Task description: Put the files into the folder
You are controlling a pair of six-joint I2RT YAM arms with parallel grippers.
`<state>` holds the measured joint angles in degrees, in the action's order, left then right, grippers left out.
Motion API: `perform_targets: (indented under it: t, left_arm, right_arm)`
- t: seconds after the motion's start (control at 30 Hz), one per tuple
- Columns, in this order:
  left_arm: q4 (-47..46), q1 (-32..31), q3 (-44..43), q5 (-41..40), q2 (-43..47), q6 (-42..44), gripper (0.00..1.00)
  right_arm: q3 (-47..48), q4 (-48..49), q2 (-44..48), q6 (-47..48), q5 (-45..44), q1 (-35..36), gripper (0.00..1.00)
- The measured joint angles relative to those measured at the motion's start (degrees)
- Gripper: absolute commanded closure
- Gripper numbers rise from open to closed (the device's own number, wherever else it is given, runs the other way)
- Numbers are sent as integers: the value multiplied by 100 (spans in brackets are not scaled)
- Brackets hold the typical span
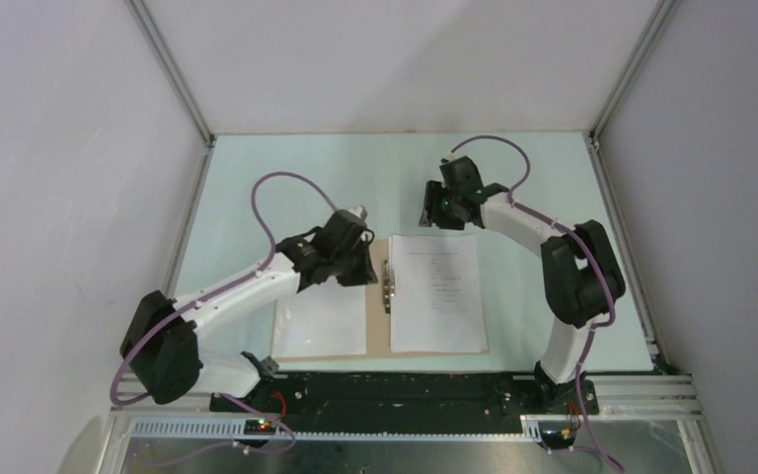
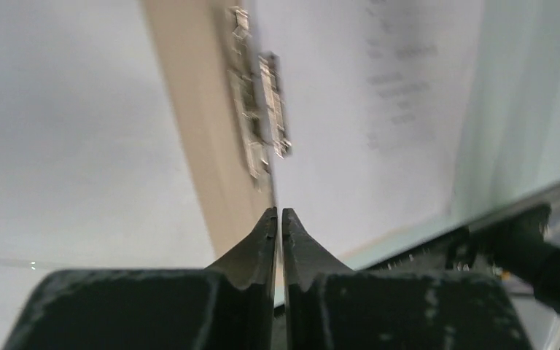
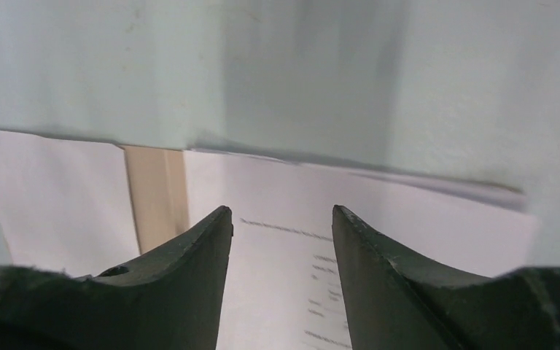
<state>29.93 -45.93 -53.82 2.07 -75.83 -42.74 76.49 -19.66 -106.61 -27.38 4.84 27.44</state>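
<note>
Nearest you, the folder (image 1: 379,331) lies open and flat at the middle of the tabletop's (image 1: 286,168) near edge. A blank sheet (image 1: 321,321) is on its left leaf, a printed sheet (image 1: 439,296) on its right, and a metal clip (image 1: 386,286) along the spine. Your left claw (image 2: 278,213) hangs over the left leaf's far end beside the clip, tips all but together. Just past the printed sheet's far edge, your right claw (image 3: 281,213) stands apart, gripping nothing.

High rear view downward; wrist views close above, apparently, the same folder (image 1: 378,331).
</note>
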Motion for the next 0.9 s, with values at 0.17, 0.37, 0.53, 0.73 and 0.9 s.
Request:
perform_targets:
  t: [0.17, 0.37, 0.53, 0.73, 0.9]
  left_arm:
    - [-33, 699, -83, -212, -496, -35, 97]
    - [-260, 1082, -149, -234, -1132, -79, 100]
    - [-428, 1161, -210, -229, -1497, -76, 100]
    - [-544, 1161, -262, -131, -1729, -76, 100]
    - [-645, 1161, -330, -20, -1976, -76, 100]
  right_arm:
    - [-514, -157, 625, 20, -627, -177, 25]
    - [-1086, -175, 787, 94, -1091, -533, 9]
    - [-1270, -151, 708, 153, -1169, -629, 3]
    - [-1270, 92, 483, 149, -1078, -605, 1]
    - [-1261, 173, 317, 125, -1040, -483, 1]
